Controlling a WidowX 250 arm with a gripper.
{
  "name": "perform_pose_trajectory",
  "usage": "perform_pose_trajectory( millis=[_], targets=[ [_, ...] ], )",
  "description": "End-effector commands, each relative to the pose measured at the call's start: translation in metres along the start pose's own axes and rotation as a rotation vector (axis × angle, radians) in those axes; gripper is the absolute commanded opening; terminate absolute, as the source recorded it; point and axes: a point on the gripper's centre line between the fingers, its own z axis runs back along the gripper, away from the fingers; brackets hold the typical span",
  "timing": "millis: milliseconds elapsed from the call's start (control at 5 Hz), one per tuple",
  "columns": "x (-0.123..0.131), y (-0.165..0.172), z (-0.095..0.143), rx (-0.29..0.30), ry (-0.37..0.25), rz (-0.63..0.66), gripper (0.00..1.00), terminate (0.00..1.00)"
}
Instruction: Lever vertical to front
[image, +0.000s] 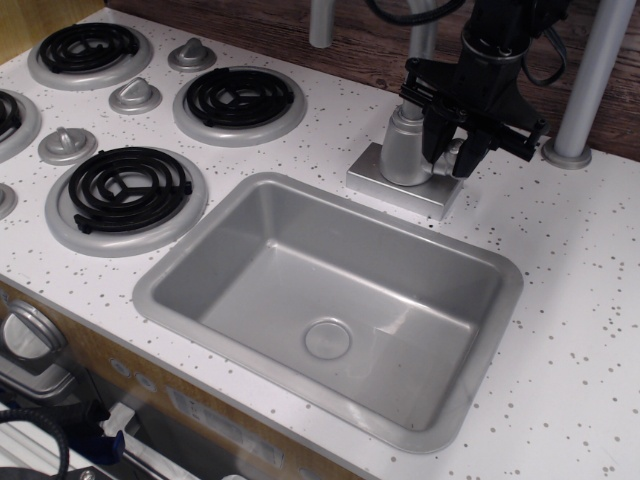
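One sink basin (250, 280) lies nearest, in front of and below my gripper (450, 152). My two fingers (434, 143) hang spread beside the one faucet body (403, 148), straddling the lever (456, 150), mostly hidden between them. To my left I count four burners (125, 190) and four knobs (134, 95).

Gripper (449, 152): matte black throughout, angular blocky housing. 2 black fingers (434, 140), tapered to narrow tips, flat-sided. Wide black crossbar above fingers, ends jutting out both sides; right end shows small pale glint. Wrist section above: black, roughly cylindrical, slightly glossy highlights. Black cables (405, 12) loop from upper part, 1 curving left at top edge, another thin one on right side. No readable markings at this resolution.
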Motion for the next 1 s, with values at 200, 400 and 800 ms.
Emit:
perform_pose_trajectory(
  millis=[200, 400, 800],
  targets=[
    [0.000, 0.005, -0.023, -0.006, 0.028, 0.004, 0.00, 0.00],
    [0.001, 0.006, -0.017, -0.005, 0.038, -0.009, 1.00, 0.00],
    [-0.001, 0.000, 0.025, 0.093, 0.066, 0.018, 1.00, 1.00]
  ],
)
